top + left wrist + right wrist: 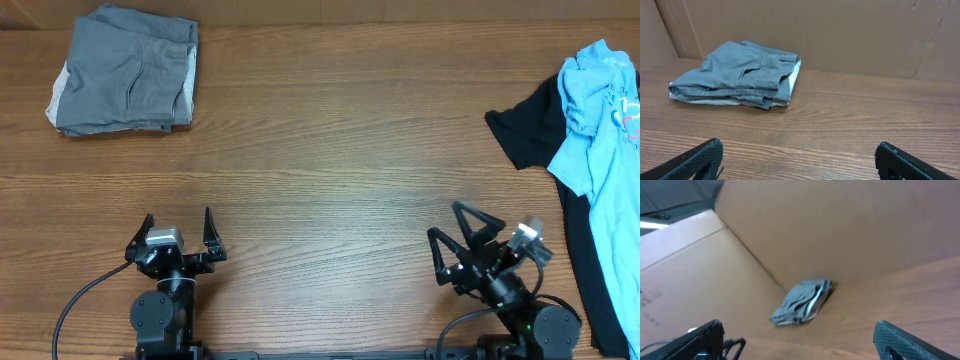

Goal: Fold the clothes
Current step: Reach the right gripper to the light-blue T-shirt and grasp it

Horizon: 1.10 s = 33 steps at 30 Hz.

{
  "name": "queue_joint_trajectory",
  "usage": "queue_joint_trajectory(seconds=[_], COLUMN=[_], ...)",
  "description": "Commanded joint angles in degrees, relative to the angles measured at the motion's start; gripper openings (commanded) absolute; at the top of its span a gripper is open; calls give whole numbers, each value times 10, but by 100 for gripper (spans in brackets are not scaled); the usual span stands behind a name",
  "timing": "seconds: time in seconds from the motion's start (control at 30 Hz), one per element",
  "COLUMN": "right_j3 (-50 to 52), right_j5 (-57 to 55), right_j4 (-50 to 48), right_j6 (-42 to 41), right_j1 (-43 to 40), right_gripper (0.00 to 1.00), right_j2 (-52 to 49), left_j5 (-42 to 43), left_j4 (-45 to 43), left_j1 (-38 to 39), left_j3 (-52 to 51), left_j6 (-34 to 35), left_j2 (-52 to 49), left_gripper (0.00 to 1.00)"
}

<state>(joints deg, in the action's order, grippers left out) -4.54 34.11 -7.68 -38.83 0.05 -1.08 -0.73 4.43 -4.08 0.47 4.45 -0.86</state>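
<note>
**Both grippers and the clothes, seen from overhead and from the wrists.** The left gripper (179, 222) has its fingers (695, 160) spread wide above the wood-grain table (330, 150), near the front edge. The right gripper (444, 219) is spread just as wide and angled toward the left. Neither touches cloth. We find the clothes at the table's right edge: a crumpled light blue T-shirt (600, 110) lying on a black T-shirt (530, 125). A pink-and-white mark shows on the blue shirt, but we cannot read any lettering. A folded grey garment (125, 72) rests at the far left, beside the cardboard wall (865, 30).
</note>
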Motion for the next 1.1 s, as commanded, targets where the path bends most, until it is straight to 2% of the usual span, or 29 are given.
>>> queue_joint_trajectory(seconds=[0.0, 0.1, 0.23, 0.4, 0.6, 0.77, 0.9, 1.07], right_j3=[-74, -129, -229, -411, -699, -907, -942, -942], right_j5=[-60, -90, -192, -312, -345, -356, -356, -356], right_j4=[37, 82, 132, 217, 422, 570, 590, 556], right_j6=[43, 86, 116, 158, 226, 228, 232, 334], right_j1=[2, 2, 2, -3, -91, -184, -229, -266], right_gripper=[100, 100, 100, 100, 100, 100, 100, 100], right_j2=[-34, -94, -217, -429, -720, -925, -995, -1053], left_j5=[-7, -7, -7, -7, -7, -7, -7, -7], left_j4=[-1, -1, -1, -1, -1, -1, -1, -1], left_j1=[3, 3, 3, 3, 3, 3, 3, 3], left_j3=[-2, -2, -2, -2, -2, -2, -2, -2], left_j6=[-4, -4, -4, -4, -4, -4, -4, -4], left_j2=[6, 6, 6, 6, 6, 6, 6, 6], left_gripper=[100, 100, 100, 100, 100, 100, 100, 100])
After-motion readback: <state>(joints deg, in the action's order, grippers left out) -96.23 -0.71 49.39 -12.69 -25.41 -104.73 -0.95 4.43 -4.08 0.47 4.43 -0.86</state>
